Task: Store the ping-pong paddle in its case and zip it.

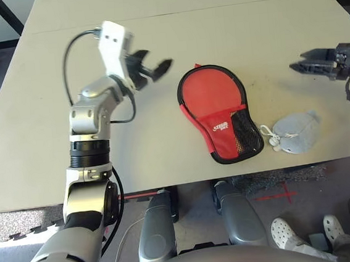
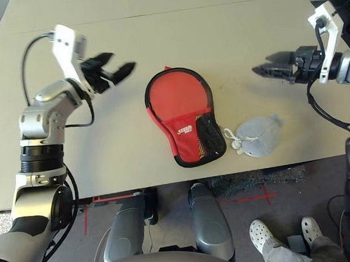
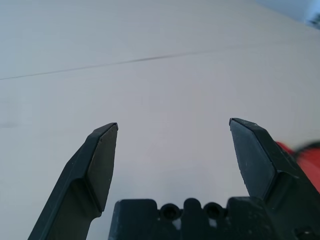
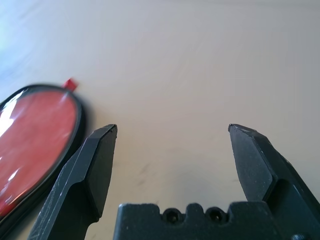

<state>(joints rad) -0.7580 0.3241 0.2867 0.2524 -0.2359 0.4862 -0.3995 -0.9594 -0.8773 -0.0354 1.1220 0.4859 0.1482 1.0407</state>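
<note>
Your case [image 2: 183, 115] lies flat on the tabletop [image 2: 172, 38], near the near edge and roughly midway between the two arms. Its round end points toward the far edge and its narrow end, with the black mesh pocket [image 2: 209, 135] and the small white logo [image 2: 186, 130], points toward the near edge. It looks closed all round, with a small red tab at its far rim; you cannot see the ping-pong paddle itself, so whether it sits inside cannot be told.

Just beside the case's narrow end, toward the right edge of the tabletop, you have a small grey drawstring pouch [image 2: 259, 136] with white cord ends [image 2: 233, 139] nearly touching the case. Nothing else lies on the tabletop around the case, and nothing covers it.

Your left gripper [image 2: 115, 72] hangs above the tabletop to the left of the case, apart from it, its fingers spread wide and holding nothing. Your right gripper [image 2: 267, 68] hangs above the tabletop to the right of the case, well clear of both the case and the pouch, pointing toward the case; the right wrist view shows its fingers wide apart and empty.

A seam [image 1: 170, 14] runs across the tabletop beyond the case. Below the near edge you can see a person's white shoes [image 2: 262, 234] on the floor.
</note>
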